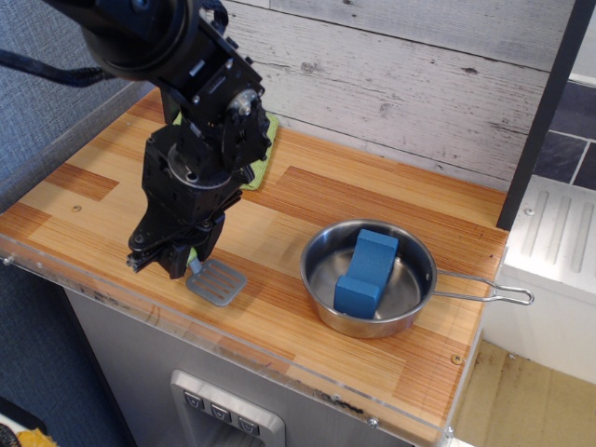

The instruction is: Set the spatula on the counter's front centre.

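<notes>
The end effector (pixel 182 259) hangs low over the front part of the worktop (pixel 102 200), its black fingers clamped on the lime-green handle of the spatula (pixel 214 280), of which only a sliver of green shows between them. The slotted grey blade sticks out just below and to the right of the fingertips, lying flat or nearly flat against the wood near the clear plastic front rim; whether it fully touches the surface cannot be told from this angle. Well to the right of the end effector, a steel pan (pixel 406 292) sits on the worktop with a blue block (pixel 366 272) leaning inside it, and the pan's thin wire handle points further right toward the edge. Behind the end effector, mostly hidden by the bulky black arm, a green folded cloth (pixel 260 160) lies against the back of the worktop beside the whitewashed plank wall (pixel 400 74). To the left of the end effector the wood shows darker brown patches among the lighter planks. Below the front rim, under the end effector, a grey cabinet face carries a small panel with buttons (pixel 222 410).
</notes>
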`<state>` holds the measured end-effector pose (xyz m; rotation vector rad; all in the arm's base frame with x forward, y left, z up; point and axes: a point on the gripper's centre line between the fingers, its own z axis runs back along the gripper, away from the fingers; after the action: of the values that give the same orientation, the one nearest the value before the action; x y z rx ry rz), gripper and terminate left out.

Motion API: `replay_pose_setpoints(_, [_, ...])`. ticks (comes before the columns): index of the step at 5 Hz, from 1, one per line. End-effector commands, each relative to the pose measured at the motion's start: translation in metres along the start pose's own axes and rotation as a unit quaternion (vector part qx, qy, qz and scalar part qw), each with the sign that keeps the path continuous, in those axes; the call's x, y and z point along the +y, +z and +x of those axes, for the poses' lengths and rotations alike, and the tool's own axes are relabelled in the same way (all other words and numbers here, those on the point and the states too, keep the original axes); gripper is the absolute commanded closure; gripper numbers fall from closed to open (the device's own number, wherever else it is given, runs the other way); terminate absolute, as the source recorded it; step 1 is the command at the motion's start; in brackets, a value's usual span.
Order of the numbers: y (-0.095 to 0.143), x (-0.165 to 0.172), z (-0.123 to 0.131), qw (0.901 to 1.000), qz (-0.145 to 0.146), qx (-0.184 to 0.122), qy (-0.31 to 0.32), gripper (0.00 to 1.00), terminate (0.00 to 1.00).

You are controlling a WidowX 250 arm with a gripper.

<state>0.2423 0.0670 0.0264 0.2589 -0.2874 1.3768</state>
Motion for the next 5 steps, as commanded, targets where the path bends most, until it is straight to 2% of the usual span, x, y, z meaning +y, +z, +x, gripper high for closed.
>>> replay_pose_setpoints(1, [0.01, -0.019, -0.013, 0.9993, -0.029, 0.02, 0.015, 0.0, 0.0])
replay_pose_setpoints(2, [0.008, -0.02, -0.018, 0.9995, -0.016, 0.02, 0.017, 0.0, 0.0])
replay_pose_setpoints(3, [0.014, -0.022, -0.019, 0.9996, 0.013, 0.02, 0.015, 0.0, 0.0])
replay_pose_setpoints(5, [0.02, -0.025, -0.017, 0.9998, 0.002, 0.017, 0.007, 0.0, 0.0])
